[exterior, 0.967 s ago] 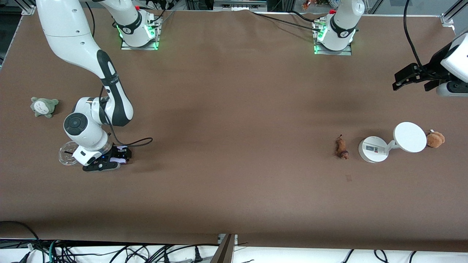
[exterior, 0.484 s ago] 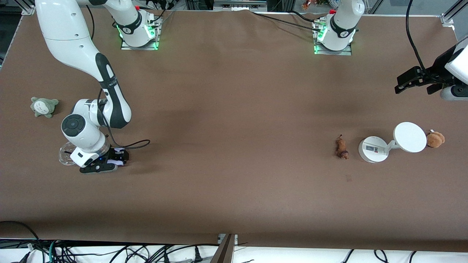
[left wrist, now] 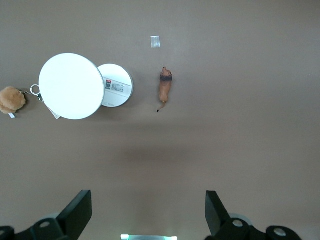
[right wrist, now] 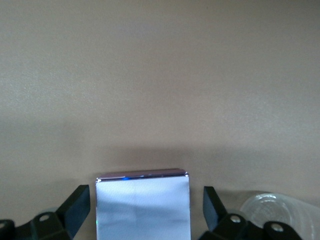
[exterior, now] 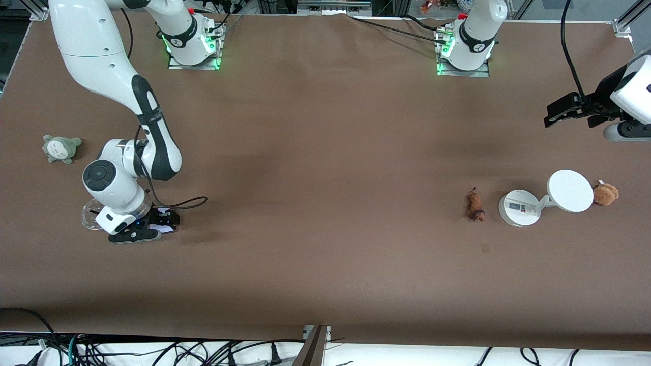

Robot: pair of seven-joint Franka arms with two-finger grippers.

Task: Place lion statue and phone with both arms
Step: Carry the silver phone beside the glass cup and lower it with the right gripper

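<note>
The phone [right wrist: 143, 207], a flat pale lavender-white rectangle, lies on the brown table toward the right arm's end; it shows as a pale patch [exterior: 164, 226] in the front view. My right gripper [exterior: 150, 229] is low over it and open [right wrist: 146, 210]. One finger stands on each side of the phone with a small gap. The lion statue [exterior: 476, 206], small and reddish-brown, lies toward the left arm's end and also shows in the left wrist view [left wrist: 164, 89]. My left gripper [exterior: 562, 109] is open and empty [left wrist: 148, 215], high above the table near that end.
A white round-based stand [exterior: 519, 207] with a disc [exterior: 570, 190] stands beside the lion statue, with a tan plush [exterior: 605, 193] next to the disc. A clear round dish [exterior: 90, 216] lies by my right gripper. A grey-green plush [exterior: 61, 148] sits near the table's edge.
My right gripper has shifted a little toward the right arm's end of the table, staying low at the phone. My left gripper has only wavered slightly in the air.
</note>
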